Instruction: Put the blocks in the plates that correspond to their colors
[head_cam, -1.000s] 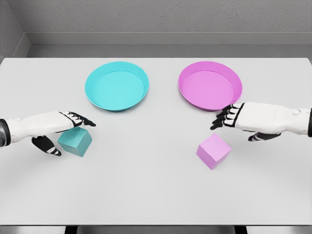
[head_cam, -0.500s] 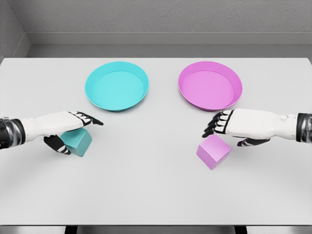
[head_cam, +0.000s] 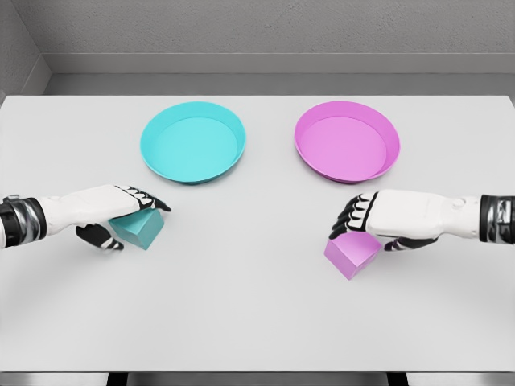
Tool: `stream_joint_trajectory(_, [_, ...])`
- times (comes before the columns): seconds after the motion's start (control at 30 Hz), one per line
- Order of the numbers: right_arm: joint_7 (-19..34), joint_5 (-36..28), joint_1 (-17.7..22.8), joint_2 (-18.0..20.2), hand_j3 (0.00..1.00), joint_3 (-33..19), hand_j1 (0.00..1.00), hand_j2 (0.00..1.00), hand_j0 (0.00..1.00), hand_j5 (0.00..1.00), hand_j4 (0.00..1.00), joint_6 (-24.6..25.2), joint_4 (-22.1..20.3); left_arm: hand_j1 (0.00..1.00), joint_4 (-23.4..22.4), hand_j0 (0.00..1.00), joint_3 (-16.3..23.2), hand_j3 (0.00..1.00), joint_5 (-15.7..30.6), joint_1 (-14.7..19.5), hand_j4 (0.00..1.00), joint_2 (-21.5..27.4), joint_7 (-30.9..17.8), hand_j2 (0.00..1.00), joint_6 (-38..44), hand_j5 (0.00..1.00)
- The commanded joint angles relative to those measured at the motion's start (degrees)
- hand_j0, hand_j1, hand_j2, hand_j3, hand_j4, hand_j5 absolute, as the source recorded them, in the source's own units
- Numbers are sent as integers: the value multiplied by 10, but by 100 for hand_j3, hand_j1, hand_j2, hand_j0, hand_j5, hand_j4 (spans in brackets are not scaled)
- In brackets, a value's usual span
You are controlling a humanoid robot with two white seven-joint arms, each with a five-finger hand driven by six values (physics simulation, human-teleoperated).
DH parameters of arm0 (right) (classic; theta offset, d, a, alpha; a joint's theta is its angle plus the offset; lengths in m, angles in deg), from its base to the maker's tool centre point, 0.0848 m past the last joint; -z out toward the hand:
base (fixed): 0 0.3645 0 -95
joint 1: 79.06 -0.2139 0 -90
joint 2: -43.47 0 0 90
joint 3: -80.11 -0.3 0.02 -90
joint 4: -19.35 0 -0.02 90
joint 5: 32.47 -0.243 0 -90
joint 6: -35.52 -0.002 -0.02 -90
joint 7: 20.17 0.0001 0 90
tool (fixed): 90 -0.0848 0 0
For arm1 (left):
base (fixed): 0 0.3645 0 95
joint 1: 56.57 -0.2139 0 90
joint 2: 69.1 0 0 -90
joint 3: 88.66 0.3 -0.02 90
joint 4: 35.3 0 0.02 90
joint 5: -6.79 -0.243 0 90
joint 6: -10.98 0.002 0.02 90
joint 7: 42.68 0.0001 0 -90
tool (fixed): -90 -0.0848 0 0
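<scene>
Table: a white rectangular tabletop (head_cam: 257, 322) fills most of the view, its front edge near the bottom.
Back wall: grey, rough-textured (head_cam: 265, 24).
Floor: a grey strip (head_cam: 241, 84) behind the table.
Light: even, soft shadows.

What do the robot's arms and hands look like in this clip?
Both arms are smooth white shells with a dark, silver-ringed band at the wrist. The left robot hand and right robot hand have white backs and black, white-segmented fingers. No cables or markings show.
</scene>
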Motion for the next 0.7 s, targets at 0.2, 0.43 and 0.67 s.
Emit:
stream_joint_trajectory(0.2, [0, -3, 1, 1, 90, 4, 90, 90, 90, 90, 90, 1, 0, 44, 0, 44, 5, 44, -3, 1, 44, -6, -5, 44, -24, 44])
stream_joint_trajectory(0.43, [2, -3, -1, -3, 100, 4, 100, 100, 100, 100, 100, 1, 0, 44, 0, 44, 4, 44, -2, 23, 44, -5, -6, 44, -53, 44])
stream_joint_trajectory(0.67, [2, -3, 0, -11, 100, 14, 100, 100, 100, 100, 100, 1, -1, 38, -4, 38, 4, 38, -2, 52, 38, -15, -6, 38, -49, 38])
